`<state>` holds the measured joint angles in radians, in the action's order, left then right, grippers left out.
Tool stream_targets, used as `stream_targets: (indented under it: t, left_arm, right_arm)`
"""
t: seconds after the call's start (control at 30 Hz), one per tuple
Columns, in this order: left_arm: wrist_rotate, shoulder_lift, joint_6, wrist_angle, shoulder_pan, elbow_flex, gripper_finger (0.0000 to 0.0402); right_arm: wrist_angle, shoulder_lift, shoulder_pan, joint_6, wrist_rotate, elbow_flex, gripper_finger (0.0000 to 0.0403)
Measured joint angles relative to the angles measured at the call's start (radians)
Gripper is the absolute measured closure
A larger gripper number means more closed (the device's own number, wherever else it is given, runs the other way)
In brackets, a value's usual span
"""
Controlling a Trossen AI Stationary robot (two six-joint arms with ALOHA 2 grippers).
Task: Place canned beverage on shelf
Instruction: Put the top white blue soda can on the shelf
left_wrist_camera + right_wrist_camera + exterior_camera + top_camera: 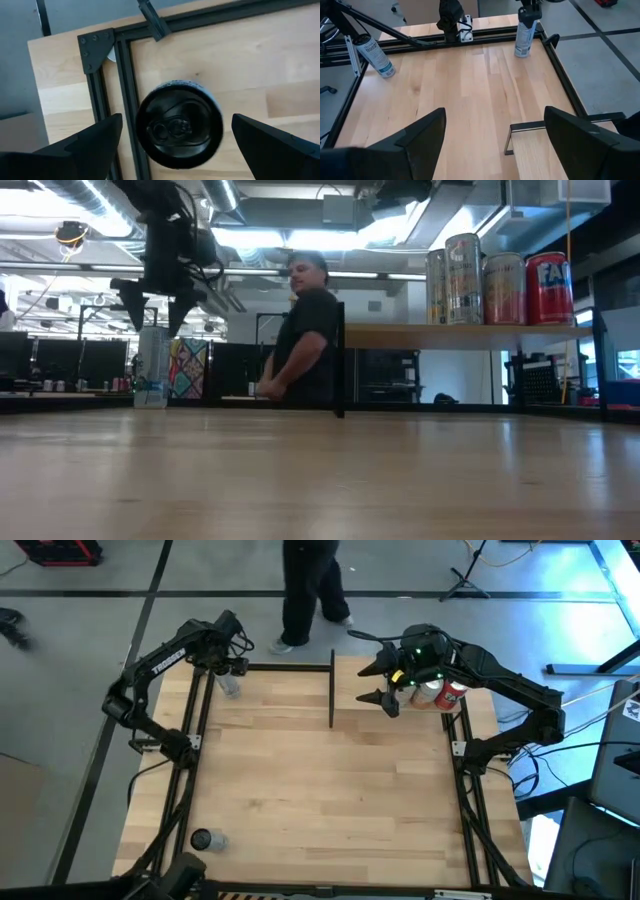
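A pale can point(231, 686) stands upright on the tabletop at the far left corner; it also shows in the low view point(152, 375) and, top-on, in the left wrist view point(180, 125). My left gripper point(228, 666) hangs open right above it, with one finger on each side of the can's top point(175, 150), touching nothing. The shelf point(350, 715) stands at the far right, a raised pale board point(420, 335) that bears several upright cans point(505, 285). My right gripper point(380, 685) is open and empty above the shelf's left part point(540, 150).
Another can point(203, 839) stands near the table's near left corner and also shows in the right wrist view point(375, 55). A black frame point(190, 730) edges the table. A person point(305, 330) stands behind the far edge. Bare tabletop point(320, 790) lies in the middle.
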<state>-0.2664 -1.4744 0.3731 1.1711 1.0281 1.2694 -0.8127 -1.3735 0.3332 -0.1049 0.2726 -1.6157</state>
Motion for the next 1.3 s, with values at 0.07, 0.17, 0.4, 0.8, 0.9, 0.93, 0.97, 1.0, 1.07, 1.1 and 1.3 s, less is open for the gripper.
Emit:
stream_targets:
  t: [0.07,0.17,0.4,0.8,0.9,0.93,0.97,1.0,1.07,1.1,1.3]
  left_arm:
    - [0.005,-0.012,-0.023,0.010,0.001,0.000,0.0030]
    - [0.022,-0.029,-0.055,0.025,0.000,0.000,0.0044]
    - [0.036,-0.029,-0.087,0.038,0.001,0.002,0.0141]
    - [0.136,0.003,-0.180,0.086,-0.031,0.023,0.0193]
    - [0.169,0.039,-0.194,0.113,-0.076,0.067,0.0193]
    - [0.179,0.046,-0.194,0.130,-0.095,0.084,0.0193]
    - [0.188,0.052,-0.194,0.150,-0.116,0.100,0.0193]
    - [0.193,0.059,-0.194,0.171,-0.139,0.117,0.0193]
    - [0.214,0.072,-0.190,0.209,-0.198,0.156,0.0192]
    - [0.238,0.077,-0.176,0.220,-0.231,0.174,0.0192]
    - [0.284,0.090,-0.040,0.260,-0.480,0.236,0.0191]
  right_arm:
    - [0.000,0.000,0.000,0.004,0.000,0.000,0.0078]
    - [-0.006,0.000,0.000,0.003,0.000,0.000,0.0078]
    - [-0.051,0.000,0.000,-0.003,0.000,0.000,0.0078]
    - [-0.088,0.000,-0.037,0.085,-0.021,0.000,0.0078]
    - [-0.083,0.000,-0.104,0.123,-0.054,0.010,0.0078]
    - [-0.076,0.002,-0.129,0.141,-0.068,0.023,0.0078]
    - [-0.068,0.002,-0.154,0.160,-0.077,0.038,0.0078]
    - [-0.061,0.002,-0.179,0.181,-0.087,0.053,0.0078]
    - [-0.042,0.001,-0.233,0.215,-0.121,0.090,0.0078]
    - [-0.022,0.001,-0.259,0.233,-0.144,0.113,0.0078]
    - [0.117,0.001,-0.392,0.289,-0.249,0.262,0.0078]
